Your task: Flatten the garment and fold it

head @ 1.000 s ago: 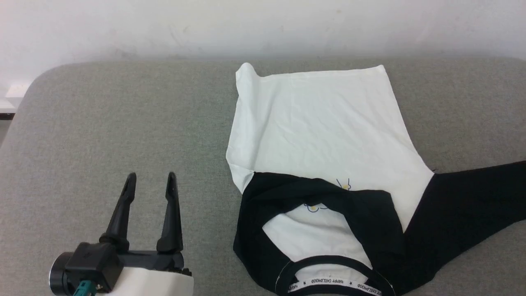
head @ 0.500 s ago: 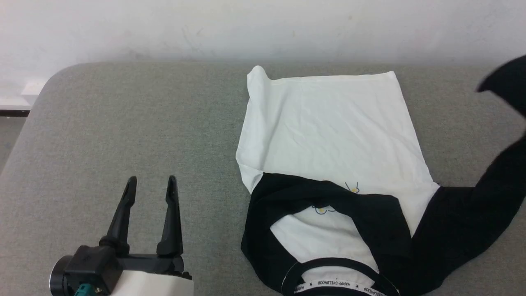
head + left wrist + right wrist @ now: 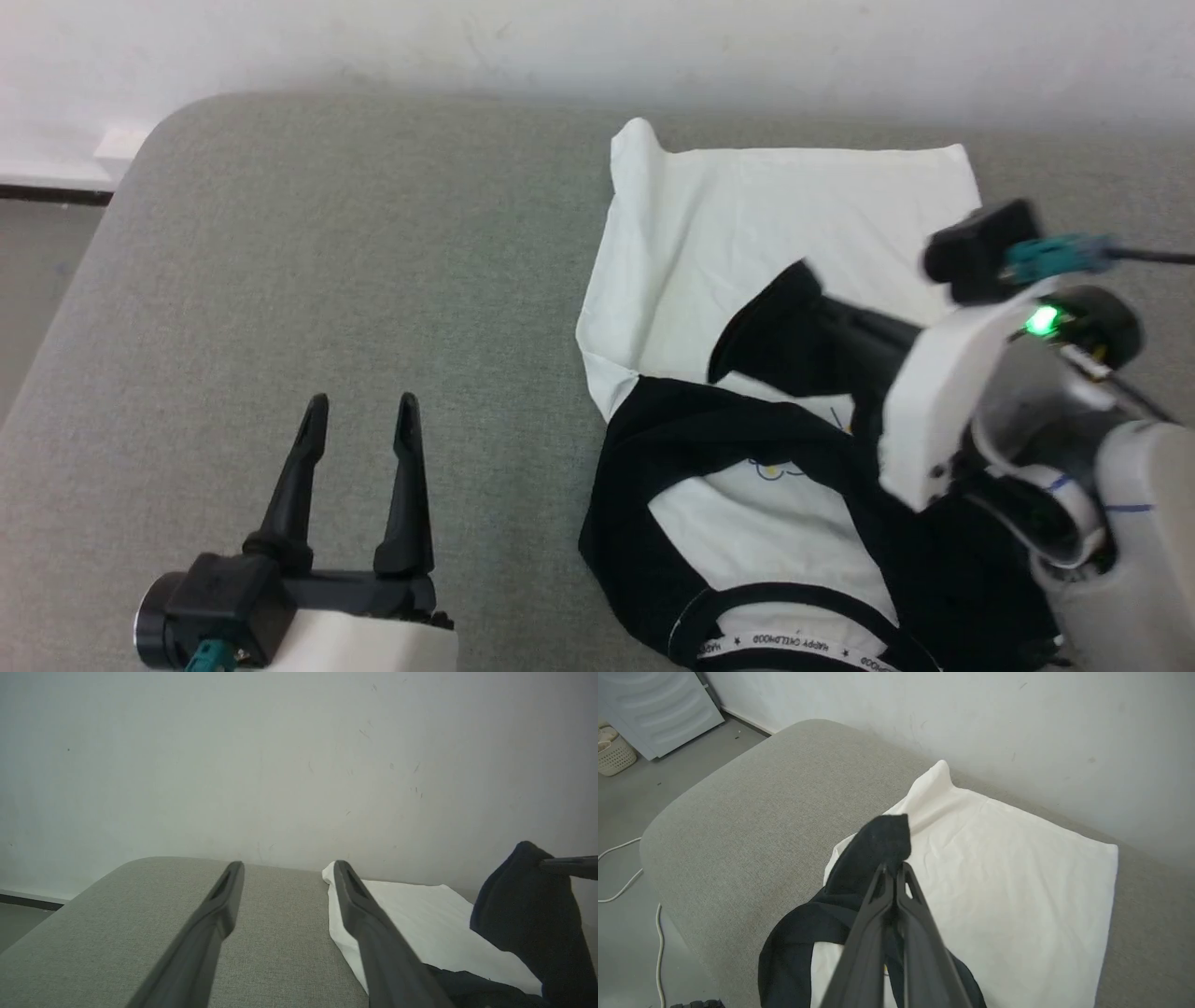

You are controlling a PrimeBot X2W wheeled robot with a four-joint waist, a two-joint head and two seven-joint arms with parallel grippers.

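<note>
Black sleeve (image 3: 777,329) now across garment (image 3: 747,210)

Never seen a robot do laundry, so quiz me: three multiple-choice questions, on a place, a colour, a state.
1. Where does the small white T-shirt with black sleeves lie? A) on the grey fabric-covered surface B) floor C) shelf
2. What colour is the sleeve pinched by the right claw? A) white B) black C) blue
3. How is the left claw? A) open, empty B) shut on cloth C) shut, empty
Answers: A, spread on grey fabric; B, dark cloth in its shut jaws; A, jaws apart, nothing between.
</note>
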